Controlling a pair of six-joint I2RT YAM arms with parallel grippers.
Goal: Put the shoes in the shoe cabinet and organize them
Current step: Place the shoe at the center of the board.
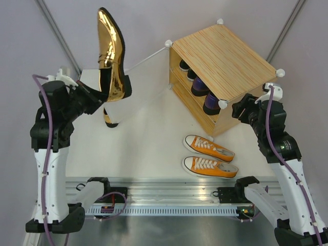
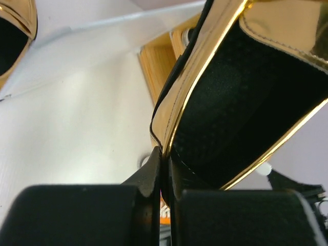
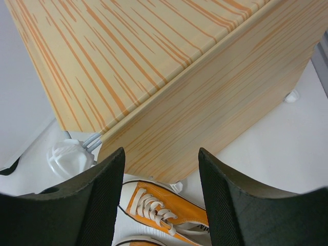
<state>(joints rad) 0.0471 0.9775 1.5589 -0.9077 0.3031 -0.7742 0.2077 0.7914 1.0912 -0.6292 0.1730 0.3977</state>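
While my left gripper (image 1: 109,95) clenches gold pump (image 1: 110,46) at heel rim, toe away from me, shoe cabinet (image 1: 225,56) opening lies rightward; right gripper (image 3: 161,159) spread, empty, beside cabinet corner.

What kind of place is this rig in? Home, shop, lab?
Probably a lab test cell, not a home: left arm and right arm bolted to a metal rail, a white table ringed by plain grey walls, a shoe cabinet with orange sneakers beside it.
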